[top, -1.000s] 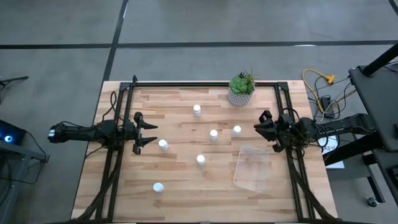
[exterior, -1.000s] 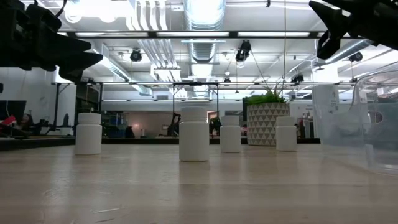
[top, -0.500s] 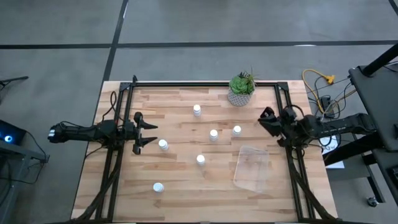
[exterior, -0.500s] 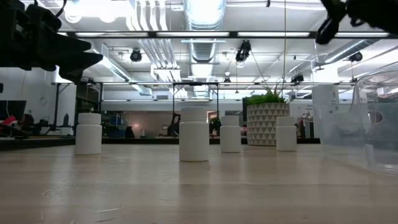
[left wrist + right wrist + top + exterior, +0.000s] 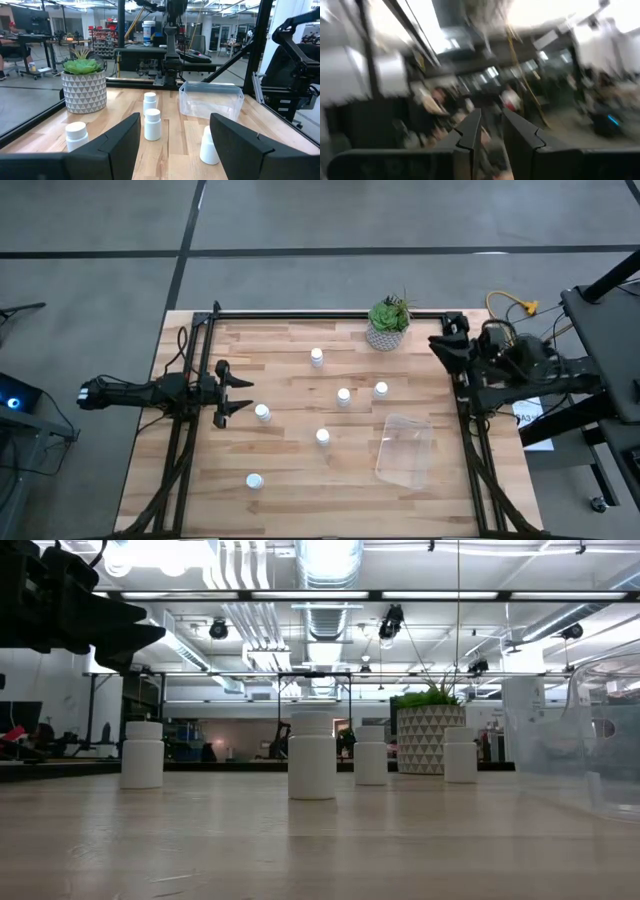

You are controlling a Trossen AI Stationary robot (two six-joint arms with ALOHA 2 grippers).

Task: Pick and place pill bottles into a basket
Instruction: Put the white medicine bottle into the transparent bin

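Bottles loose on counter (image 5: 290,480), basket (image 5: 405,448) empty.
Left end effector (image 5: 238,392) open beside a bottle (image 5: 262,412), apparently staged to grasp; right end effector (image 5: 447,338) partly open, holding nothing, at the counter's far right edge.

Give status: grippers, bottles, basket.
Left gripper open, empty, beside a bottle. Right gripper partly open, empty, raised at table's right edge. Six bottles on table, none in basket. Nothing blocking.
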